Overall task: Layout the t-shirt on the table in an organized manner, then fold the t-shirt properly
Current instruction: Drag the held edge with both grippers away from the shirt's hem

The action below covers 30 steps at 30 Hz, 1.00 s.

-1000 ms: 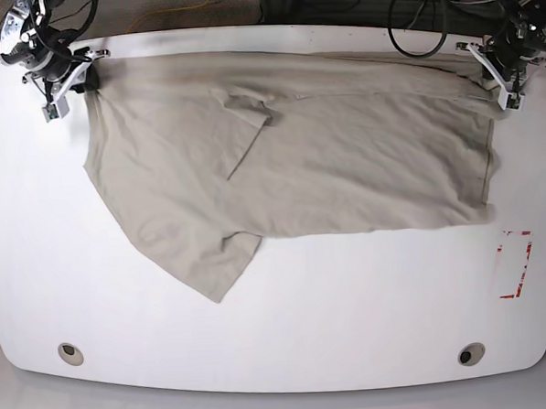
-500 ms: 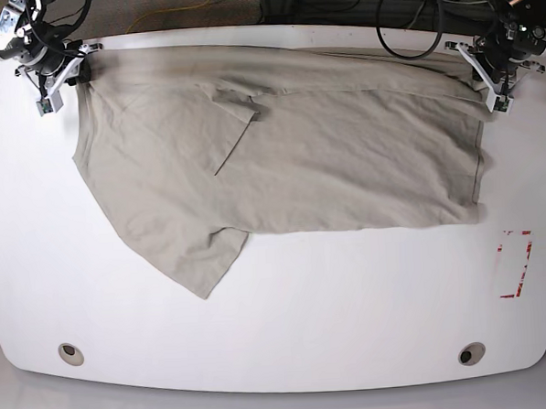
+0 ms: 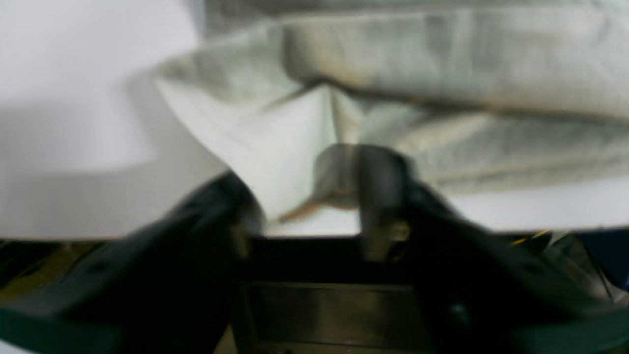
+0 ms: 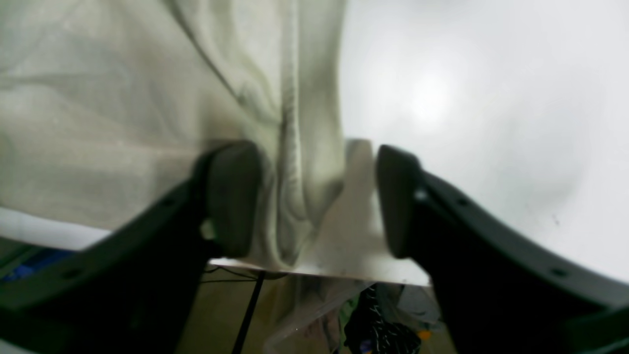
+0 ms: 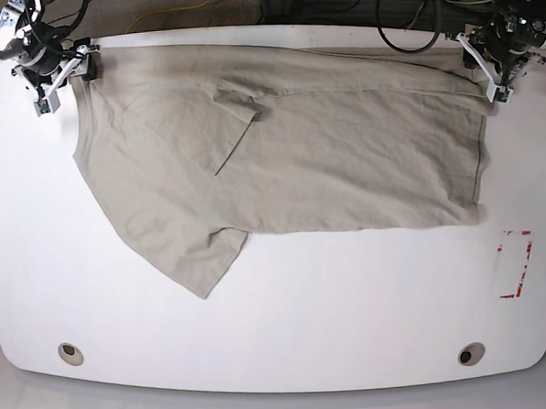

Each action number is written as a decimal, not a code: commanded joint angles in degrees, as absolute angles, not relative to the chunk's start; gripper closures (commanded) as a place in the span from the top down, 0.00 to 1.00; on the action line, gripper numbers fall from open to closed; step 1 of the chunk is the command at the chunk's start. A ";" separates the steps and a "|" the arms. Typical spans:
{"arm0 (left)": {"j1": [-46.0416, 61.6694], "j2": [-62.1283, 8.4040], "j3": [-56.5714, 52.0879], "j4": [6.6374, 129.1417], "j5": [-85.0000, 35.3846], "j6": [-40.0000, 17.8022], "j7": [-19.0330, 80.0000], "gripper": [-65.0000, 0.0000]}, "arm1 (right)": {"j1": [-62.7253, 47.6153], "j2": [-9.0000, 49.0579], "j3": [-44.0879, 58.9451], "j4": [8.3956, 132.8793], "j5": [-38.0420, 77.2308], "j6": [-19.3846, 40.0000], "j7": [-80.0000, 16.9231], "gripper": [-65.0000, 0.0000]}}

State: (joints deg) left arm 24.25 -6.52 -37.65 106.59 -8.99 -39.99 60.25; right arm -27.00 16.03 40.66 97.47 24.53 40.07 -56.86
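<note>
A: Base view first. Where's the shirt (image 5: 280, 158)?

B: Spread across the far half of the table (image 5: 288, 323), its far edge along the table's far edge. One corner sits at the right gripper (image 5: 56, 77), the other at the left gripper (image 5: 495, 65). A sleeve points toward the near side, and another flap lies folded over the chest.

A: Left wrist view?

B: Blurred. The left gripper (image 3: 314, 206) has its jaws parted, and a cloth corner (image 3: 275, 147) lies loose between them, not pinched.

A: Right wrist?

B: The right gripper (image 4: 314, 196) stands clearly wide, with a bunched hem (image 4: 290, 162) in the gap, touching neither pad firmly as far as I can tell.

A: So the step?

B: I judge it's the release after stretching. Do it well by lifting straight up, so neither corner drags. Then the folded flap needs smoothing before any fold.

A: Surface and room?

B: Glossy white, so thin cloth likely slides. Ahead of both grippers, toward the near side, lie bare table, two grey holes (image 5: 70, 353) and a red dashed mark (image 5: 514, 265). Behind them, cables (image 5: 400, 15) hang off the table's far edge.
</note>
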 commanded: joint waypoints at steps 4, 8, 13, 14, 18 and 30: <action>24.22 -7.25 -38.02 108.62 -9.27 -40.00 59.65 0.61 | -27.12 17.01 41.19 98.59 25.01 40.00 -56.40 0.61; 24.13 -7.25 -38.02 108.62 -9.45 -40.00 59.65 0.70 | -27.03 17.01 41.19 100.35 25.01 40.00 -56.40 0.61; 24.13 -7.34 -38.02 110.11 -9.45 -40.00 59.65 0.81 | -27.21 17.01 41.19 103.96 25.01 40.00 -56.40 0.61; 24.13 -7.34 -38.02 110.46 -9.45 -40.00 59.65 0.82 | -27.21 17.01 41.19 104.22 25.01 40.00 -56.48 0.61; 24.22 -7.34 -38.02 111.16 -9.45 -40.00 59.65 0.84 | -27.21 17.19 41.89 105.54 25.01 40.00 -56.66 0.61; 22.02 -9.10 -42.42 111.34 -9.45 -40.00 59.65 0.84 | -22.90 18.24 42.59 109.49 25.01 40.00 -59.47 0.61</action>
